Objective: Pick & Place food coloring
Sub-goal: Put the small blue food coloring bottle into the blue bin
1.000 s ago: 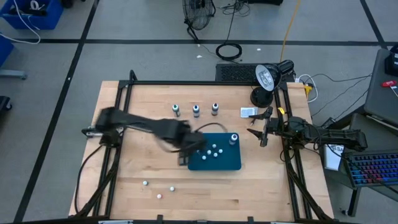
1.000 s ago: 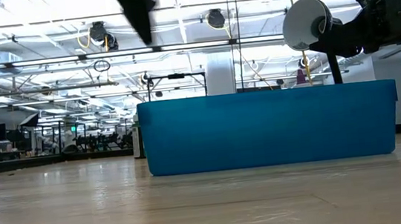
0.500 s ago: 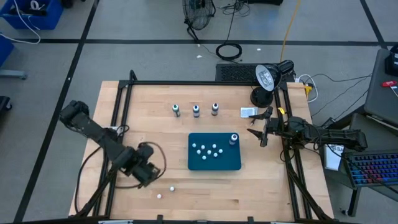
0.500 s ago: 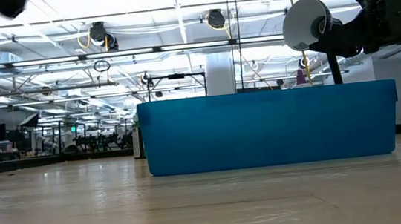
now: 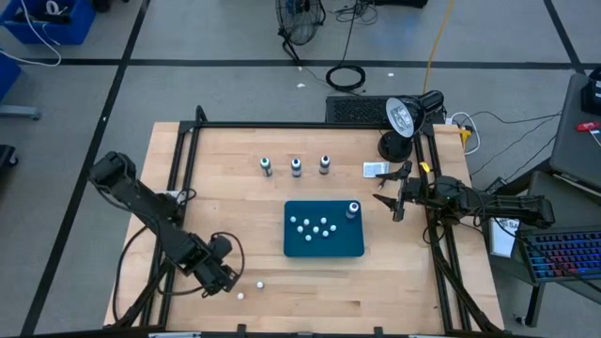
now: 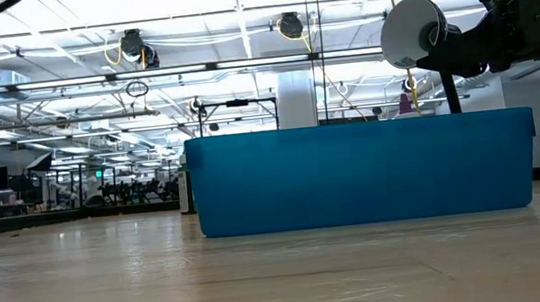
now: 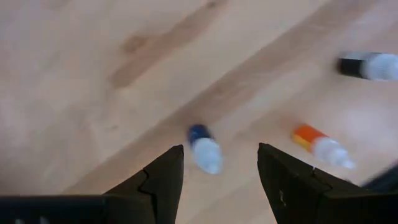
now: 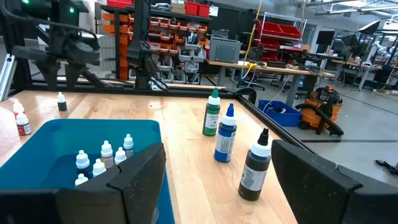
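- Left gripper (image 5: 223, 279) is low over the near left corner of the desk (image 5: 235, 211), jaws parted moderately and holding nothing. See what it's lined up on?

- The little blue food coloring bottle (image 7: 205, 148), I'd say. It's standing upright on the wood, just ahead of the gap between the fingers. An orange food coloring bottle (image 7: 320, 144) stands near it, and a dark one (image 7: 367, 65) is farther off, also upright.

- So it comes straight down and closes?

- I'd centre it first. The bottle sits nearer one finger than the other, and it only looks slanted because of the camera's angle. A small round bottle like that will probably tip over if one finger touches it first. Bring the fingers down on either side of the body, and go low enough to catch the body and not the pale tip.

- And the orange one?

- Far enough off that it shouldn't be hit, I think, provided the gripper doesn't open wider on the way down.

- Then where does it go?

- The blue bin (image 5: 324, 230) in the middle of the desk, I'd guess. Several tiny bottles (image 8: 102, 158) already stand in it. Lift clear of the bin's wall before crossing, and let go low so it doesn't knock those over.

- What's the other arm doing?

- The right gripper (image 5: 388, 195) waits by the right edge, fingers wide apart and empty. Three taller bottles (image 5: 296, 166) stand in a row toward the far edge, out of the way.
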Motion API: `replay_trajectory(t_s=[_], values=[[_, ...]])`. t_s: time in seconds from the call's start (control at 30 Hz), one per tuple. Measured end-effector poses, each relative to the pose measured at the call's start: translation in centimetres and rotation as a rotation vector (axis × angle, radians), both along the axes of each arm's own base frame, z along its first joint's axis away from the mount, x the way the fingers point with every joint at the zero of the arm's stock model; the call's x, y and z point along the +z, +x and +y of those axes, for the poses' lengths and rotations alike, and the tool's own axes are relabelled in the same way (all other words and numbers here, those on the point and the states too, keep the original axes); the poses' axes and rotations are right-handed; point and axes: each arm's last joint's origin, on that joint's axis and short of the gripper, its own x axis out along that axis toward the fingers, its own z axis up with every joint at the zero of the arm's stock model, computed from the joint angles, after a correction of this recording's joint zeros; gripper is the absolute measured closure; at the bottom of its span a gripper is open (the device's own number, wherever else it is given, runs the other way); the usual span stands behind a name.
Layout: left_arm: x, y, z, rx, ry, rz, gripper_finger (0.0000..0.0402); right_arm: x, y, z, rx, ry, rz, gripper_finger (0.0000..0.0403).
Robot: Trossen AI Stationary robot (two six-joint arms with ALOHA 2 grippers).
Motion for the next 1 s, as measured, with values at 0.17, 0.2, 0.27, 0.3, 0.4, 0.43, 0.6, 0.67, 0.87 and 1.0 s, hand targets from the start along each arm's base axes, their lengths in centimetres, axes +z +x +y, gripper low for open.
replay_trajectory(t_s=[0.17, 0.2, 0.27, 0.3, 0.4, 0.43, 0.6, 0.67, 0.87, 1.0], values=[[-0.8, -0.7, 0.1, 0.009, -0.001, 0.042, 0.0197, 0.0, 0.0, 0.0, 0.0, 0.0, 0.0, 0.0124], [-0.9, -0.8, 0.1, 0.013, -0.005, 0.053, 0.0197, 0.0, 0.0, 0.0, 0.001, 0.0, 0.0, 0.0124], [-1.0, -0.9, 0.1, 0.026, -0.014, 0.072, 0.0197, 0.0, 0.0, 0.0, 0.0, 0.0, 0.0, 0.0124], [-1.1, -1.0, 0.0, 0.026, -0.016, 0.074, 0.0197, 0.0, 0.0, 0.0, 0.001, 0.0, 0.0, 0.0124], [-1.0, -1.0, -0.1, 0.029, -0.022, 0.072, 0.0197, 0.0, 0.0, 0.0, 0.0, 0.0, 0.0, 0.0124], [-1.0, -1.0, -0.1, 0.032, -0.025, 0.07, 0.0197, 0.0, 0.0, 0.0, 0.0, 0.0, 0.0, 0.0124], [-1.0, -0.7, -0.4, 0.032, -0.048, 0.037, 0.0197, 0.0, 0.0, 0.0, 0.0, 0.0, 0.0, 0.0124], [-1.0, -0.6, -0.4, 0.032, -0.052, 0.033, 0.0197, 0.0, 0.0, 0.0, 0.0, 0.0, 0.0, 0.0124], [-2.2, -0.4, -0.8, 0.001, -0.015, 0.069, 0.0197, 0.0, 0.0, 0.0, 0.0, 0.0, 0.0, 0.0124], [-3.3, -0.1, -0.9, -0.033, 0.007, 0.107, 0.0197, 0.0, 0.0, 0.0, 0.0, 0.0, 0.0, 0.0124]])
